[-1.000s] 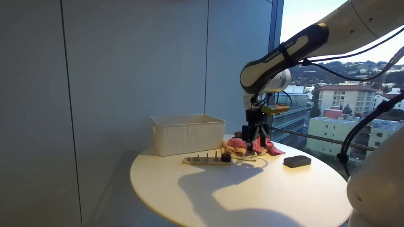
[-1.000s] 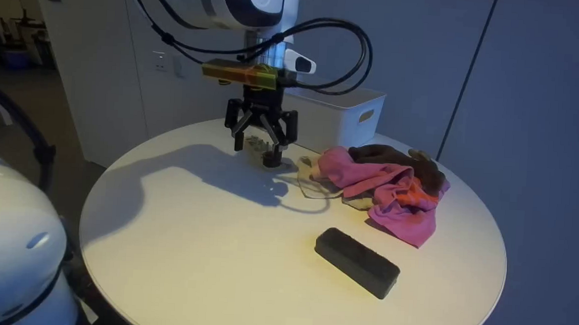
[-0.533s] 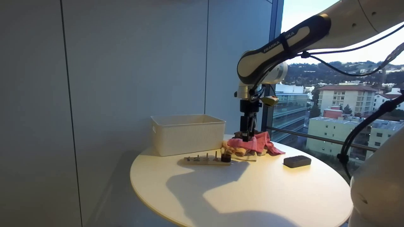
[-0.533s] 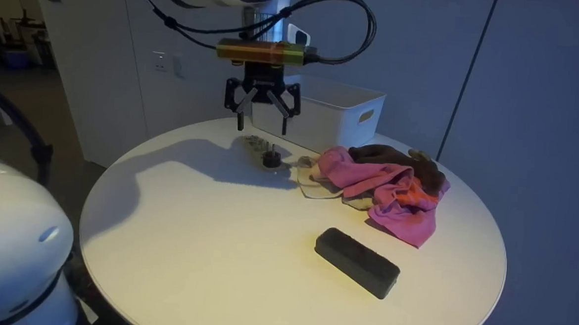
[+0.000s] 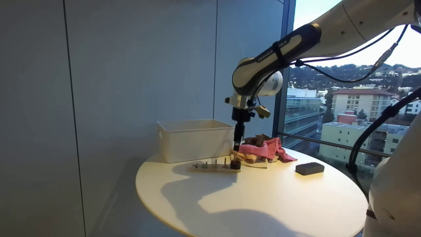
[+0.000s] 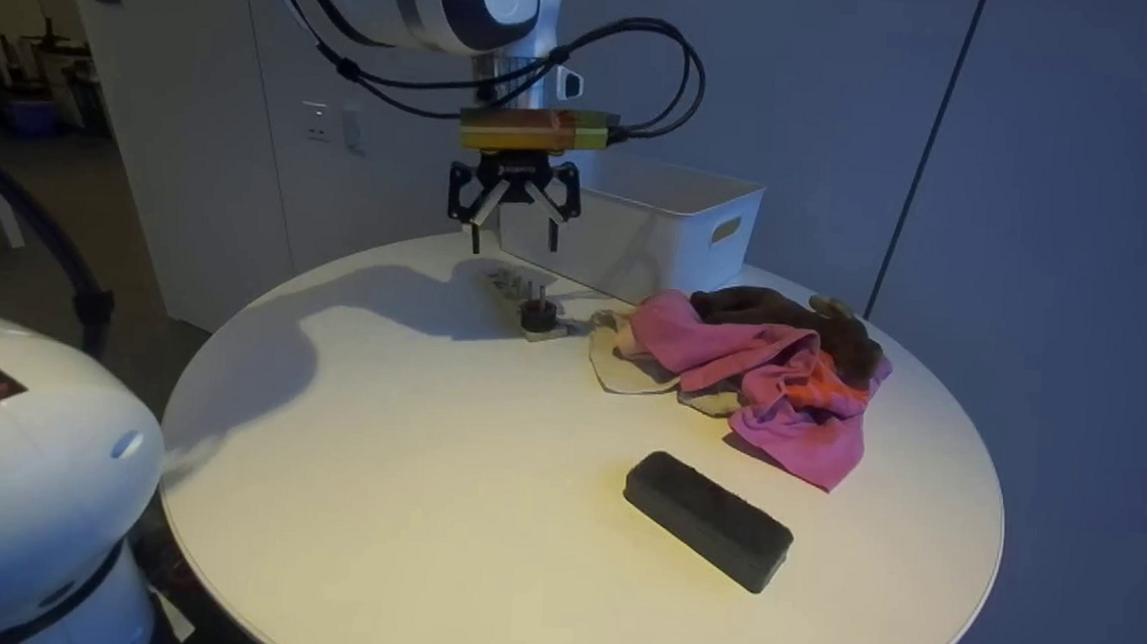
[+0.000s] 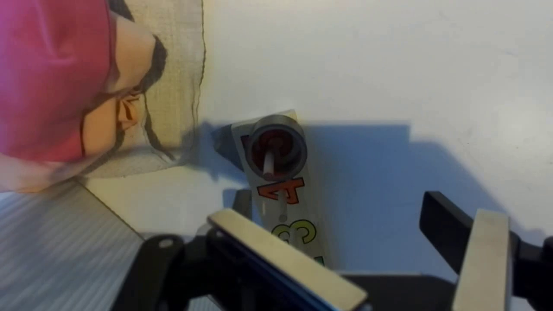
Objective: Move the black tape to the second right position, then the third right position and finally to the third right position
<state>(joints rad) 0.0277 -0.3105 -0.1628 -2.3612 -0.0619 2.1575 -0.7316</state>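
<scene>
The black tape [image 5: 235, 165] is a small dark ring at the right end of a narrow wooden peg board [image 5: 210, 169] in an exterior view. It also shows in an exterior view [image 6: 537, 316]. In the wrist view the tape [image 7: 278, 121] sits around the end peg, beside the orange 4 printed on the board [image 7: 264, 207]. My gripper [image 6: 515, 243] is open and empty above the board. Its fingers are seen edge-on over the tape end in an exterior view [image 5: 236, 148]. In the wrist view the tape lies ahead of the open fingers [image 7: 339, 211], not between them.
A white box [image 5: 197, 143] stands behind the board, close to the gripper. A heap of pink and brown cloth [image 6: 730, 340] lies beside the tape end. A larger black rectangular block [image 6: 707, 520] lies nearer the table edge [image 6: 951, 617].
The gripper has risen slightly, come closer to the tape and turned. It has moved toward the board's side, leftward in an exterior view. The fingers stay open, and the tape stays on the end peg.
</scene>
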